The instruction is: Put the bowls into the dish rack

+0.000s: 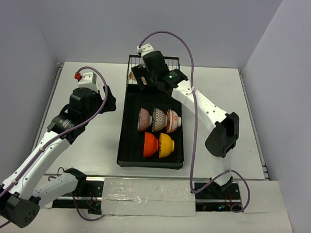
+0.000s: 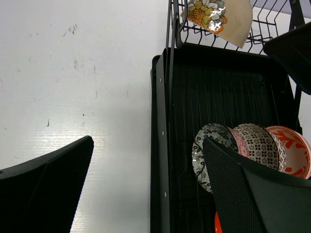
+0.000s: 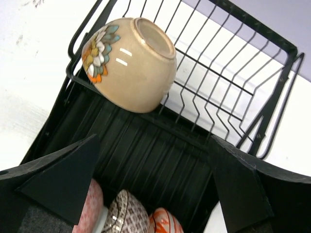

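Beige bowl (image 2: 222, 20) partly beyond top edge.

The white worktop (image 1: 101, 150) carries one large thing: a long black dish rack (image 1: 131, 102), standing on it about midway between the left and right edges. The rack runs from near the near edge back to the far edge, where its wire basket (image 3: 221, 104) stands. A pale strip (image 1: 151, 197) lies along the near edge. Small dark scuffs (image 2: 73, 29) mark the bare surface left of the rack.
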{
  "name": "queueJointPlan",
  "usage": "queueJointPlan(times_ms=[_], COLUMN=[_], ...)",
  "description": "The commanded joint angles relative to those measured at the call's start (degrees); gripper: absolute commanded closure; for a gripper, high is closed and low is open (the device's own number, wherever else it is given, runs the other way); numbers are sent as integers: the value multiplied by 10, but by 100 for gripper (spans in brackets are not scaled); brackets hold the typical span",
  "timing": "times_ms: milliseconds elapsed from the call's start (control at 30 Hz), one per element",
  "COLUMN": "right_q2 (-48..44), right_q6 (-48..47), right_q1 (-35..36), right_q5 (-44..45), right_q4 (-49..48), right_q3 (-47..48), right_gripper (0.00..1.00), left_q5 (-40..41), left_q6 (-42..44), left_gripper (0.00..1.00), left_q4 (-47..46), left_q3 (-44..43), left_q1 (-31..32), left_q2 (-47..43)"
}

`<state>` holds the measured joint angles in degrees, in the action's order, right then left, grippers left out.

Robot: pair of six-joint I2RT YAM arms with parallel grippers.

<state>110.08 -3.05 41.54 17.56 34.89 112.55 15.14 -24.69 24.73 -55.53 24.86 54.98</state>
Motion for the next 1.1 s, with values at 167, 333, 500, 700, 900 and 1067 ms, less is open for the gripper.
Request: queueJointPlan(times_ms=[167,333,500,700,900,1067], right_q2=[58,80,93,124,152,159], right_q6=[47,52,68,72,81,110], right_q1=[-26,-47,-68,-76,-85,-99], right_q5=[-51,-106,-172,-212,-242,-270], right_q4=[-37,-63,-101,-97,-91,-104], right_q3=[59,71,71,108,138,137], right_gripper=[0,0,0,0,0,0], left_q5=[8,4,-1,-11,-20,-23], left_q6=[2,1,0,-1,-4,-4], left_gripper=[1,1,1,1,1,1], left_q4=[-11,-12,-11,-11,-13,-12], left_q3=[-18,-18,-18,-18,-18,-19], left_q1=[-8,-11,-13,-19,-25,-30], left_q2=[-8,-2,2,4,7,9])
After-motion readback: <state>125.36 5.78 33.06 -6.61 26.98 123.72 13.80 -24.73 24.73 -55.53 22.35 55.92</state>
